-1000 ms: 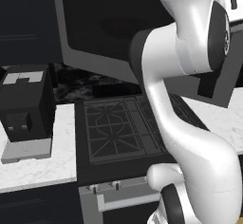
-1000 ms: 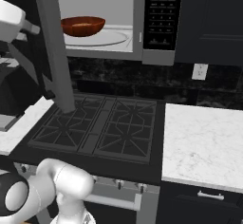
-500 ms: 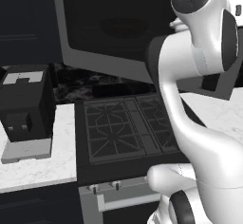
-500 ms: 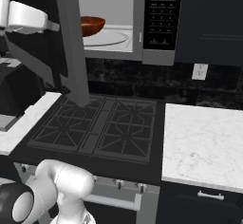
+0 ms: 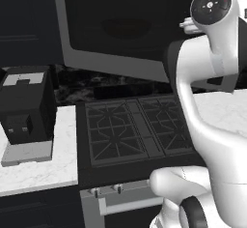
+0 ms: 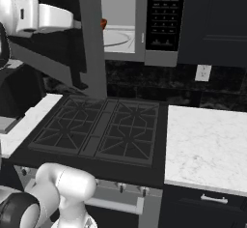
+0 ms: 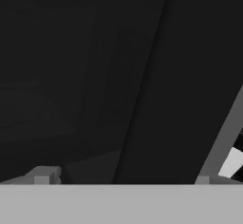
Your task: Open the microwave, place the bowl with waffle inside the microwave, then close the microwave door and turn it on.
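Microwave door [image 6: 91, 38] standing partly open, bowl [image 6: 103, 23] sitting inside microwave [image 6: 144, 21], claw [image 7: 121, 178] spreading wide, grasping nothing.

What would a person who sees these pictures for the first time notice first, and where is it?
The eye falls first on the microwave door, a wide grey-framed panel of dark glass swung partly across the opening above the black stove. Behind its edge, a sliver of the reddish bowl with waffle shows inside the light microwave. A small black coffee machine stands on the white counter at the left.
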### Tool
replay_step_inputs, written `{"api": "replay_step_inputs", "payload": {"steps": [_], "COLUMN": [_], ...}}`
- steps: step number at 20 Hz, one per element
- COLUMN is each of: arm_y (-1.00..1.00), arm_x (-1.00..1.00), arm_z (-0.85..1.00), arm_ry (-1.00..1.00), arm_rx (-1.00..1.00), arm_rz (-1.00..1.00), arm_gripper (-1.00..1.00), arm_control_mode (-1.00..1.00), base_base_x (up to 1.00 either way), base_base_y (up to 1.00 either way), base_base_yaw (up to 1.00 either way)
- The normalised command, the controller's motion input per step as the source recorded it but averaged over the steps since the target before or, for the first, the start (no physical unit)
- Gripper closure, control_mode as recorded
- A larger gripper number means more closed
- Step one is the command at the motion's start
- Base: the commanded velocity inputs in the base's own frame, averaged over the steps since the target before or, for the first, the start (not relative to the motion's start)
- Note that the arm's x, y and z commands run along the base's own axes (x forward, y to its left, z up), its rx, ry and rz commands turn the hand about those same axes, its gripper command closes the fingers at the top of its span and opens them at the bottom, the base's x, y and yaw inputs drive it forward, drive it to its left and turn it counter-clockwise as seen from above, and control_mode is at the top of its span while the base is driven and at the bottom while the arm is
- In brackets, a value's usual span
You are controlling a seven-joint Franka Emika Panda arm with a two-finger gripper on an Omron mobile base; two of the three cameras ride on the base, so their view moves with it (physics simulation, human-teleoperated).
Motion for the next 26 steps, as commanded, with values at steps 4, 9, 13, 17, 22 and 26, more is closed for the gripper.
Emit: {"api": "replay_step_inputs", "payload": {"steps": [4,9,13,17,22,26], "arm_y": [-0.02,-0.01,0.00,0.00,0.00,0.00], "arm_x": [0.74,0.77,0.84,0.81,0.62,0.56], "arm_z": [-0.01,-0.02,-0.26,-0.26,-0.09,0.00], "arm_ry": [-0.06,-0.07,-0.16,-0.18,-0.11,0.00], "arm_rx": [0.00,0.00,0.07,0.10,0.07,0.01], "arm_rz": [0.01,0.01,0.06,0.07,0.07,0.05], "arm_gripper": [-1.00,-1.00,-1.00,-1.00,-1.00,-1.00], "arm_control_mode": [-1.00,-1.00,-1.00,-1.00,-1.00,-1.00], "base_base_x": [0.00,0.00,0.00,0.00,0.00,0.00], "base_base_y": [0.00,0.00,0.00,0.00,0.00,0.00], "base_base_yaw": [0.00,0.00,0.00,0.00,0.00,0.00]}}
